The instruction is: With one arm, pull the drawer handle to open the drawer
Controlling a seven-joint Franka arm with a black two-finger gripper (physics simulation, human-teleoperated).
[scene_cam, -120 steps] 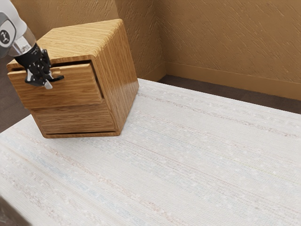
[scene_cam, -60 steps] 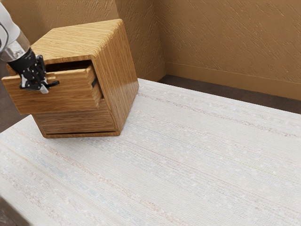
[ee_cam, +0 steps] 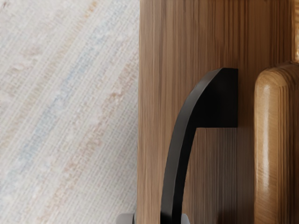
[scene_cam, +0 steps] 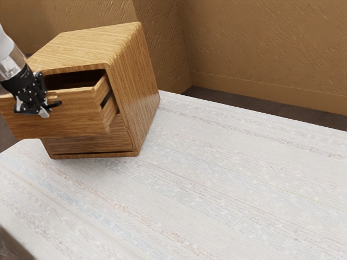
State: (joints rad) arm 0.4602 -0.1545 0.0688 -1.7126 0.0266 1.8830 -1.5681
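A wooden cabinet (scene_cam: 133,76) with two drawers stands at the table's far corner, on the exterior view's left. Its upper drawer (scene_cam: 73,116) is pulled well out, leaving a dark gap behind its front; the lower drawer (scene_cam: 89,142) is shut. My black gripper (scene_cam: 36,104) is on the upper drawer's front, shut on the drawer handle (scene_cam: 53,103), whose dark end sticks out past the fingers. In the wrist view the black curved handle (ee_cam: 187,154) lies against the drawer's wooden front (ee_cam: 159,56), with a rounded wooden bar (ee_cam: 275,144) beside it.
The pale woven table top (scene_cam: 217,179) stretches wide toward the exterior view's right and front. Brown textured walls (scene_cam: 260,38) rise behind the table, and a dark floor strip (scene_cam: 271,105) runs along its far edge.
My gripper has moved toward the exterior view's left with the handle, and the upper drawer has slid farther out of the cabinet, widening the dark gap behind its front.
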